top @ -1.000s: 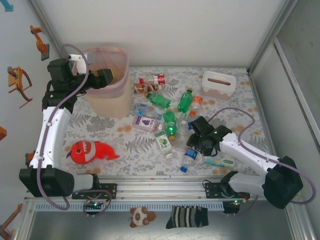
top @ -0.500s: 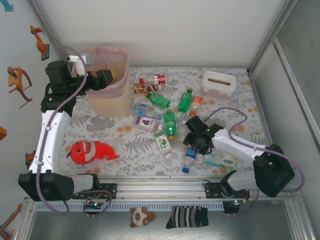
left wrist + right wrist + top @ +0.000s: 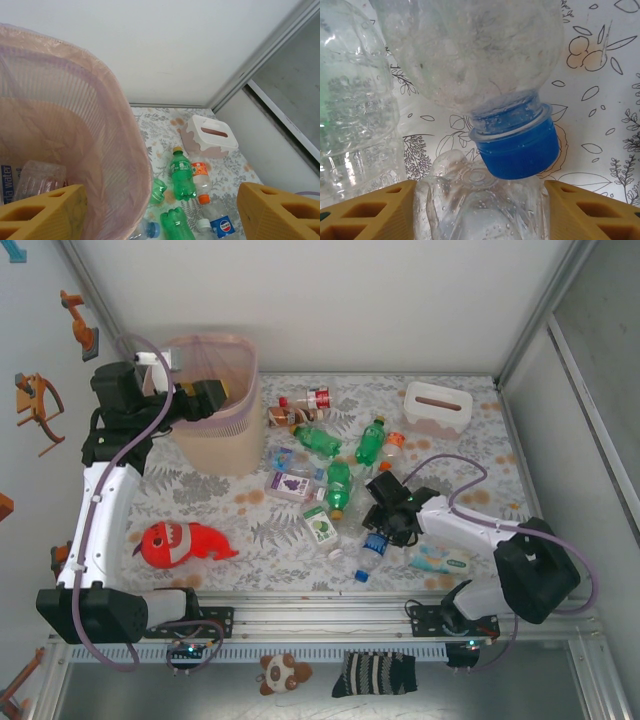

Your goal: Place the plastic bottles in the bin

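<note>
The pink-beige bin (image 3: 215, 430) stands at the back left with my left gripper (image 3: 215, 397) open over its rim. In the left wrist view its fingers (image 3: 42, 215) are wide apart with nothing between them, and a clear bottle (image 3: 35, 180) lies inside the bin (image 3: 115, 100). Green bottles (image 3: 318, 440) (image 3: 370, 443) (image 3: 338, 485) and a blue-labelled bottle (image 3: 373, 545) lie mid-table. My right gripper (image 3: 382, 528) is low among them. In the right wrist view its fingers (image 3: 370, 212) press both sides of a clear bottle (image 3: 480, 200). A blue-capped bottle (image 3: 517, 147) lies just beyond.
A white tissue box (image 3: 437, 407) sits at the back right. A red plush fish (image 3: 180, 542) lies front left, and a wipes pack (image 3: 440, 562) lies beside the right arm. Small cartons (image 3: 290, 483) (image 3: 322, 530) lie among the bottles.
My right gripper has moved left into the bottle cluster and closed round a clear bottle. The blue-labelled bottle and green carton shifted slightly left. The left arm barely moved.
</note>
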